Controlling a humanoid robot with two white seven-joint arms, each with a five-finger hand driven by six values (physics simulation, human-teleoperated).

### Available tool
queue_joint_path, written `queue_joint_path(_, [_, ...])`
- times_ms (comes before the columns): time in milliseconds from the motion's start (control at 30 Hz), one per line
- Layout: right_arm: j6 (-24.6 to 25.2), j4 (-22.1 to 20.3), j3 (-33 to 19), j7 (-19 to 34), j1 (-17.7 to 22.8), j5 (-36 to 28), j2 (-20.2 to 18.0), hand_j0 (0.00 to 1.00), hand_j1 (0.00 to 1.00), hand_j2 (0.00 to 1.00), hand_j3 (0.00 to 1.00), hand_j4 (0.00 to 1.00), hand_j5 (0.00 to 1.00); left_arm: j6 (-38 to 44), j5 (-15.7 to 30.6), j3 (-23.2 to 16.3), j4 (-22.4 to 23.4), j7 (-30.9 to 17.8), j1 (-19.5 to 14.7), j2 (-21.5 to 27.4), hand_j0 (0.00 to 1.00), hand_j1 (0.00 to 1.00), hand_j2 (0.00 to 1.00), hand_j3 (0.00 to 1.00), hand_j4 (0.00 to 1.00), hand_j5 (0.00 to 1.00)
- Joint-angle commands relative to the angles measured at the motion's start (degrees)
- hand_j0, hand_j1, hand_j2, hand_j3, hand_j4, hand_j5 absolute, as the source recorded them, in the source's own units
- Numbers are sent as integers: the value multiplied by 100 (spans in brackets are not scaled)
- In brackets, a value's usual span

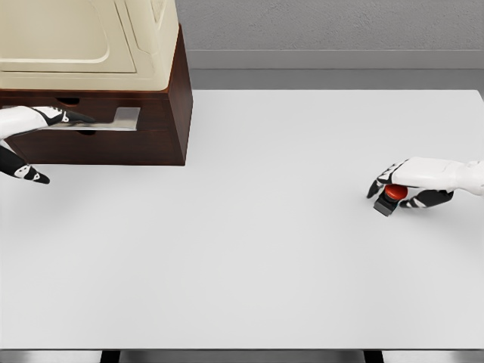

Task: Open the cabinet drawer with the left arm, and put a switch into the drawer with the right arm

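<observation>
White worktop fills most of my view. At its far left I see the dark wooden cabinet with a cream appliance on top. My left hand reaches its fingers into the drawer slot, thumb hanging below. At the right, my right hand curls its fingers around the red switch on the worktop.

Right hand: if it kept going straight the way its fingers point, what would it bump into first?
The right hand, curled around the switch, points left across the table. That stretch looks free as far as the picture shows. The cabinet sits farther back, probably off that line, though depth is unclear.
</observation>
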Motion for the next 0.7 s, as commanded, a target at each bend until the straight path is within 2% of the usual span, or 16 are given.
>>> queue_joint_path(0, [11, 56, -13, 3, 0, -31, 35, 55, 55, 55, 55, 55, 55, 14, 44, 1, 4, 1, 0, 13, 100, 100, 100, 100, 100, 100])
queue_joint_path(200, [11, 30, -31, 38, -53, -22, 62, 55, 55, 55, 55, 55, 55, 14, 61, 1, 118, 1, 0, 4, 100, 100, 100, 100, 100, 100])
queue_joint_path(300, [11, -31, -347, 47, -88, -31, 53, 55, 55, 55, 55, 55, 55, 14, 61, 9, 188, 1, -9, -14, 100, 100, 100, 100, 100, 100])
queue_joint_path(533, [11, -559, -655, 29, -167, -57, 44, 55, 55, 55, 55, 55, 55, 14, 61, 1, 276, 1, -9, -75, 100, 100, 100, 100, 100, 100])
queue_joint_path(667, [11, -655, -716, -6, -237, -101, 79, 55, 55, 55, 55, 55, 55, 14, 61, 1, 320, 1, 0, -154, 100, 100, 100, 100, 100, 100])
